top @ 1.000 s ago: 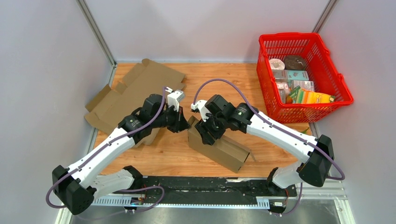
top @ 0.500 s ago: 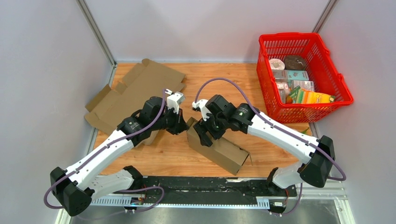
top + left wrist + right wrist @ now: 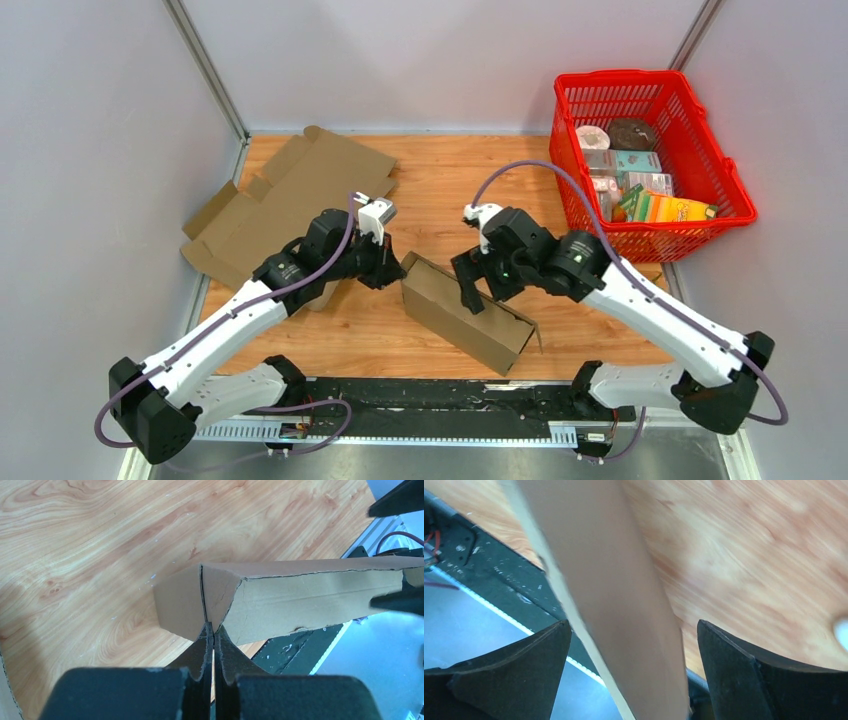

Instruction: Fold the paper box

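Note:
The brown paper box (image 3: pixel 470 315) lies as a long folded tube near the table's front edge, running from upper left to lower right. My left gripper (image 3: pixel 392 268) is shut, its tips pressed against the seam of the box's left end face (image 3: pixel 185 600); the cardboard edges there are pinched between them (image 3: pixel 213 627). My right gripper (image 3: pixel 470 285) stands wide open over the middle of the box. In the right wrist view the box (image 3: pixel 624 605) runs blurred between the two spread fingers (image 3: pixel 544 650), touching neither.
A flat unfolded cardboard sheet (image 3: pixel 290 190) lies at the back left, partly under my left arm. A red basket (image 3: pixel 650 243) full of groceries stands at the back right. A black rail (image 3: pixel 430 400) runs along the table's front edge.
My right gripper has let go of the box's left end, opened wide and drawn back to the right. The left gripper has stayed shut at the box's end.

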You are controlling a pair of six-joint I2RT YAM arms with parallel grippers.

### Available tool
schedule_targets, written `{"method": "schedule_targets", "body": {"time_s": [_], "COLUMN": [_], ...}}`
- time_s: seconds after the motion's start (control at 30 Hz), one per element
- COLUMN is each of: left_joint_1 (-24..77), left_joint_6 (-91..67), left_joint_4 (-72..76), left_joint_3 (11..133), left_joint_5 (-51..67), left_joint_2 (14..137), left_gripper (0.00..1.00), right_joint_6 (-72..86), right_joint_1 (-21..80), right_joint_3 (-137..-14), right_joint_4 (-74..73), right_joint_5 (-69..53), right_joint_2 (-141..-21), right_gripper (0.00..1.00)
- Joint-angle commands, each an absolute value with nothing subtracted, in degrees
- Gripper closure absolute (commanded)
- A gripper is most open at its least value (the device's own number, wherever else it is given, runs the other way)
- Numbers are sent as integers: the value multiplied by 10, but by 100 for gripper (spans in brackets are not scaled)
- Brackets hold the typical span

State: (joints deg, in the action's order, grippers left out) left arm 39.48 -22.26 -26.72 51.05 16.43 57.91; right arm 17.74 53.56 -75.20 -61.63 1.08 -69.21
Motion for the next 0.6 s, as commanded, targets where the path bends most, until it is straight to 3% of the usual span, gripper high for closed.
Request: {"method": "schedule_targets", "body": {"time_s": [0.0, 0.13, 0.37, 0.57], "left_joint_1": [399, 399, 399, 399], "left_joint_6": [-229, -222, -221, -219], "left_joint_4": [-277, -285, -290, -295], "left_joint_3": [501, 504, 508, 513], "left_joint_5": [181, 180, 187, 188], "left_joint_2": [584, 584, 591, 598], "left_gripper": [100, 100, 100, 100], "right_joint_6": [282, 318, 368, 361], "right_joint_1": [512, 509, 508, 509], "right_joint_3": [-795, -778, -704, -707], "right_joint_4": [-771, -846, -833, -886], "right_joint_5": [119, 87, -26, -35], "right_joint_2": [-637, -560, -485, -470], "right_gripper": [0, 12, 37, 32]}}
